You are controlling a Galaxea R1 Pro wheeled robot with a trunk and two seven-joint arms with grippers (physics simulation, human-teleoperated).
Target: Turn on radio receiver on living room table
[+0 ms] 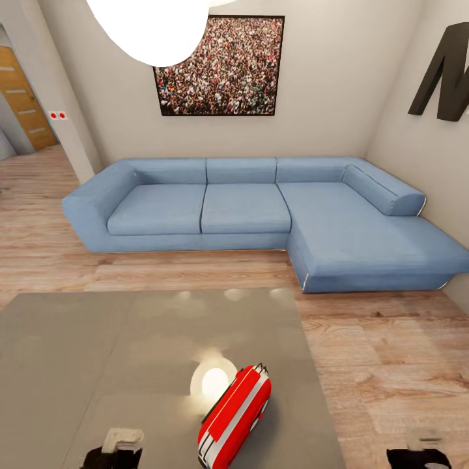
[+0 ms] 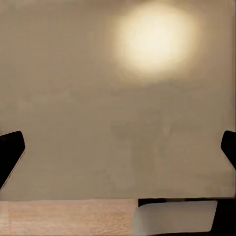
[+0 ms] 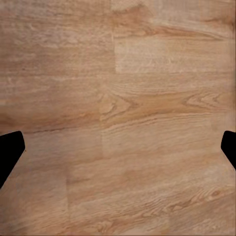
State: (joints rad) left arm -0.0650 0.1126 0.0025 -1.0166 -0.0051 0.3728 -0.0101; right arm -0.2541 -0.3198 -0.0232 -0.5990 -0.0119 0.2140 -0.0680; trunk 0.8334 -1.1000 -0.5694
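While your two hands hang low at the near edge of the head view, the left hand (image 1: 122, 449) sits over the grey tabletop (image 1: 98, 352) and the right hand (image 1: 419, 453) over the wood floor (image 1: 384, 365) off the tabletop's right side. Your left wrist view looks down on the glossy top with a bright lamp glare on it, both fingertips (image 2: 11, 152) wide apart and nothing between them, so that hand is released. Your right wrist view shows bare planks between equally spread fingertips (image 3: 10, 153), so that hand is released too.

Just ahead of you, between the two hands and nearer the left one, the radio (image 1: 234, 417) lies on the tabletop near its front right part, tilted on its side, red with a white band, its thin wire handle at the far end. A round lamp reflection (image 1: 213, 381) glows on the tabletop just beside it.

Beyond the tabletop you have a strip of floor, then the blue L-shaped sofa (image 1: 260, 208) against the beige wall. Above it hangs the crowd photo (image 1: 220, 65), with the white lamp (image 1: 153, 29) overhead and a wooden door (image 1: 23, 98) far left.
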